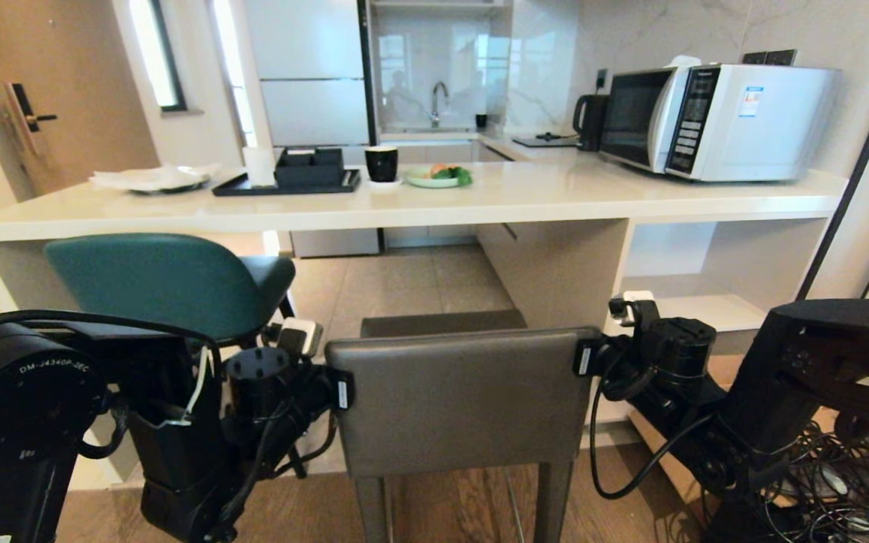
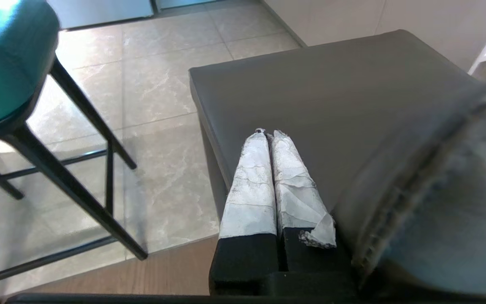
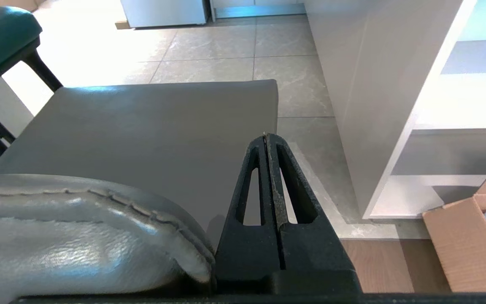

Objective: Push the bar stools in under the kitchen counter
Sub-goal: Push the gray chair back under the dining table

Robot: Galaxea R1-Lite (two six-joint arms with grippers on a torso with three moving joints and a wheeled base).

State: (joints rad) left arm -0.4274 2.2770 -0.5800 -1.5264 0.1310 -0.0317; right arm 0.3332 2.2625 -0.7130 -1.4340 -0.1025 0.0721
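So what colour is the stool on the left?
Teal bar stool with thin black legs; the head view shows it best.

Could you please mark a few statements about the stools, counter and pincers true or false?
1. Both pincers are shut. True: the left pincer and right pincer have their fingers pressed together.
2. The pincers flank the teal stool's back. False: they flank the grey stool.
3. The teal stool stands to the grey stool's left. True.
4. The microwave sits on the floor. False: it is on the counter.
5. The grey stool's seat carries a box. False: it is bare.
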